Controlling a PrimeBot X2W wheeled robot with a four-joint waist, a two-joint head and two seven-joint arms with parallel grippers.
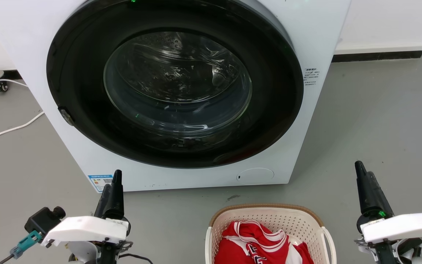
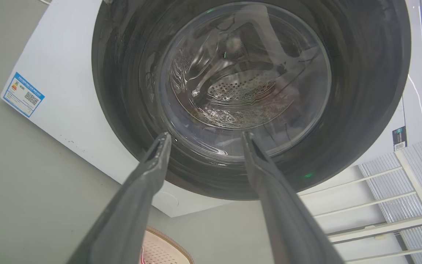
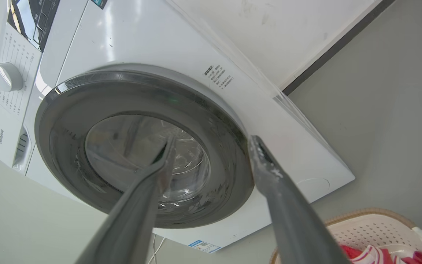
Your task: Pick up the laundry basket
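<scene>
Both pincers at rest height, fingers pointing toward the washing machine (image 1: 317,36). The left gripper (image 1: 115,179) and the right gripper (image 1: 361,172) each stand with fingers spread and nothing between them, as both wrist views confirm (left gripper (image 2: 206,135), right gripper (image 3: 213,139)).

The laundry basket (image 1: 266,207) sits on the floor (image 1: 379,121) between the two pincers, behind their fingertips and lower, on the robot's side of the machine. It lies inboard of each pincer and closer to the right one. A red garment (image 1: 247,238) lies in the basket.

The tan far rim runs crosswise, from one pincer toward the other. The near half is cut off by the picture's edge, so the long axis cannot be settled.

The thin white side handles (image 1: 330,238) face outward, one toward each pincer. By judgement, the coming move turns on bringing the fingers back and down, then inward to the handles.

Bare floor lies beside the right gripper. A white cable (image 1: 9,128) lies well outboard of the left gripper. The machine front stands just beyond the far rim and limits forward room.

The wrist views show the laundry basket (image 2: 161,249) at the bottom edge on the left arm, and the laundry basket (image 3: 372,227) at the lower right corner on the right arm.
</scene>
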